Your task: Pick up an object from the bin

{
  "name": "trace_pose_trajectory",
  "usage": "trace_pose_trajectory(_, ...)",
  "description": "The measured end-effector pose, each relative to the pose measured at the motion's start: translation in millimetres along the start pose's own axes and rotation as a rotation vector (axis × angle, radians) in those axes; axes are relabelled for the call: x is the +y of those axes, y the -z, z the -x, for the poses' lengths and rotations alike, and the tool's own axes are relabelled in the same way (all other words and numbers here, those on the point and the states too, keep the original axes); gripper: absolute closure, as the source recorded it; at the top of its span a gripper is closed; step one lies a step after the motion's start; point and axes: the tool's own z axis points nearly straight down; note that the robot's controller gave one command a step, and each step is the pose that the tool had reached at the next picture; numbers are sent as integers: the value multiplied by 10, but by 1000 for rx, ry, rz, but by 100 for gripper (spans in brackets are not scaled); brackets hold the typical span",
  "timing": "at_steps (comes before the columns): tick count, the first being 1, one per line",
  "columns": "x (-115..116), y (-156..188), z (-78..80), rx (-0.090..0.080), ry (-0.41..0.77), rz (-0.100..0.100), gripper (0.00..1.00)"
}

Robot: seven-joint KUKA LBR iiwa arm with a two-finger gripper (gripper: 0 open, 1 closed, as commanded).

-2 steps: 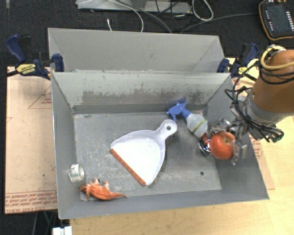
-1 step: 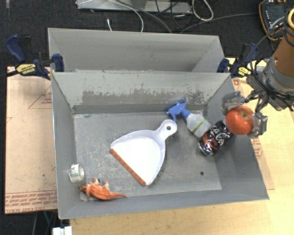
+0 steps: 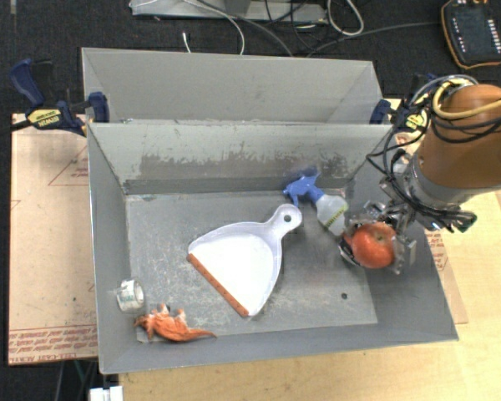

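Tomato (image 3: 369,247): red-orange, round, w/ a small darker spot on top. It sits at the right end of the bin (image 3: 234,153) floor, close to the right wall, abt mid-depth. The tool (image 3: 374,251) is pinching it: a dark finger hugs its left side, a grey one its right, and the fruit shows between them. Can't tell whether it rests on the floor or is a bit clear of it.

Just up-left of the tomato lies a spray bottle (image 3: 321,203), on its side. Its clear body is nearest the tool and its blue head points up-left toward the back wall. Bottle and tomato are near each other; can't tell if they touch.

Further left, mid-floor, is a white dustpan (image 3: 242,266), w/ its handle toward the bottle's blue head and its orange lip facing lower left.

Well apart, in the front-left corner: a small silver roll (image 3: 130,294), and just below-right of it an orange toy (image 3: 171,327) w/ thin legs, kind unclear.

Above the tool, the arm's orange cover (image 3: 468,136) and cables come in over the bin's right rim.
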Motion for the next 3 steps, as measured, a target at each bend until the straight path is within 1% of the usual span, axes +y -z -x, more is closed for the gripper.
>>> trace_pose_trajectory(1, -176, 837, 257, -11, -86, -13, 100)
trace_pose_trajectory(2, -140, 1147, 248, -4, -64, -2, 100)
trace_pose_trajectory(3, -174, 1380, 260, -7, -52, -6, 100)
